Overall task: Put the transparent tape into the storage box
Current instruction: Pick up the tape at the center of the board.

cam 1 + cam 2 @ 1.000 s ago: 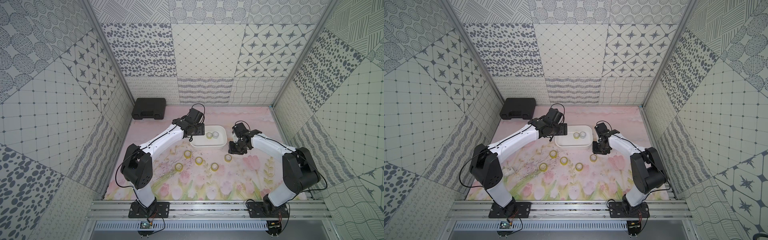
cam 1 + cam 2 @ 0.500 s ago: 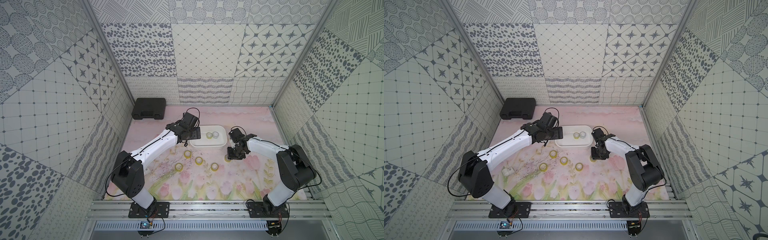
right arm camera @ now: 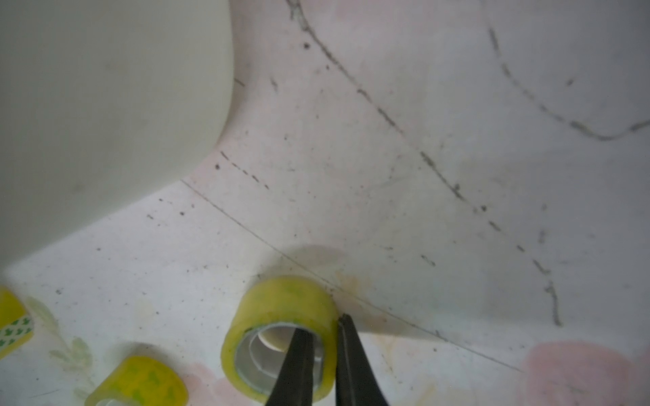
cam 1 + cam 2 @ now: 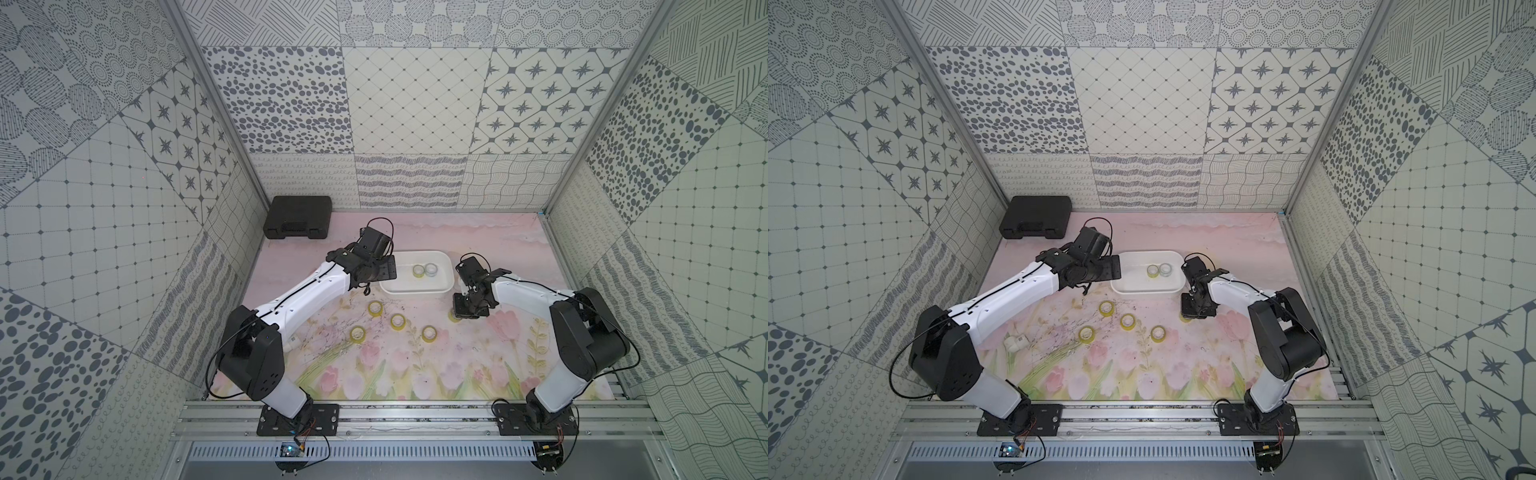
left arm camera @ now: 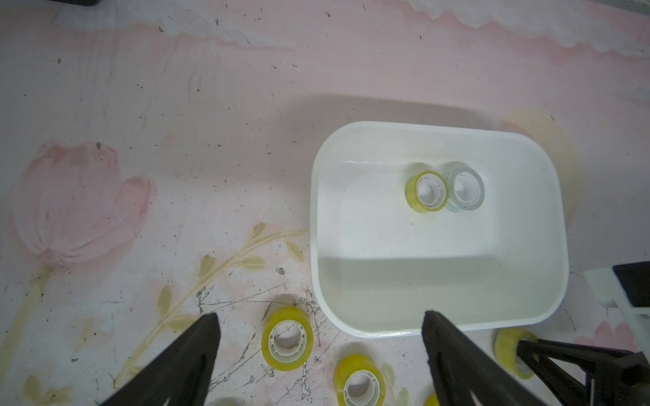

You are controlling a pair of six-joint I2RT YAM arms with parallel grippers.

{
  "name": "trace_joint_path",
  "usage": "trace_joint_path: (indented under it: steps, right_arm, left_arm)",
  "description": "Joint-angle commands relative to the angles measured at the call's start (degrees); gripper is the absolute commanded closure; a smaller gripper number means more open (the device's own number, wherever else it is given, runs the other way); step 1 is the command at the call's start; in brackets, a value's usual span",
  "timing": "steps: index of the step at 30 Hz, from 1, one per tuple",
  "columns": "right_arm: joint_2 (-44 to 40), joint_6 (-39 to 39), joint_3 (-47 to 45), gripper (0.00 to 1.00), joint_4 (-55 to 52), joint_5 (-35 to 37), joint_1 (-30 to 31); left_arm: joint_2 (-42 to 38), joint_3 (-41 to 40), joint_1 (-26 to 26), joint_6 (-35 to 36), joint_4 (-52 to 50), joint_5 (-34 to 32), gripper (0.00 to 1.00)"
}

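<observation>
Over at the back left corner, a black case (image 4: 298, 217) lies flat on the floral mat (image 4: 374, 374). The left arm (image 4: 307, 297) comes up from its base on the front rail and folds sharply at the elbow. From there it stretches long and low toward the back, with its wrist camera looking down. The left gripper (image 5: 319, 314) hangs over the left end of the storage box (image 4: 417, 287), its two fingers spread wide with nothing between them.

The box sits on the mat near the middle, toward the back. Inside it, a yellow ring (image 4: 418, 271) and a colourless ring (image 4: 431, 269) of transparent tape rest side by side, touching. In front of the box, four loose yellow rings (image 4: 397, 321) lie scattered on the mat, each apart from the others.

Just off the box's right front corner is one more ring, the pinched ring (image 3: 281, 298), which looks to be sitting on the mat. The right gripper (image 3: 322, 325) points steeply down onto it. One finger is inside the white core and the other is outside, so the two squeeze the ring's wall between them. Behind the gripper, the right arm (image 4: 528, 293) rises from its base on the rail, bends at a high elbow and reaches inward toward the box, wrist tipped downward.
</observation>
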Motion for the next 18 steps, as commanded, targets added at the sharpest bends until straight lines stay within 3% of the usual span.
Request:
trace_joint_path:
  steps: [1,12,18]
  right_arm:
    - [-2.1,0.0,0.8,1.0,-1.3,2.0,0.4]
    - [-8.7,-3.5,12.3,1.0,-14.8,7.9,0.4]
    - [-3.2,-7.3,25.4,1.0,-18.3,5.8,0.6]
  left_arm:
    - [-1.9,-1.7,1.4,-0.2,1.6,-1.8,0.05]
    - [-5.8,-7.5,2.3,-0.6,1.8,-1.9,0.04]
    - [-7.7,-10.8,2.6,-1.7,1.3,-1.5,0.04]
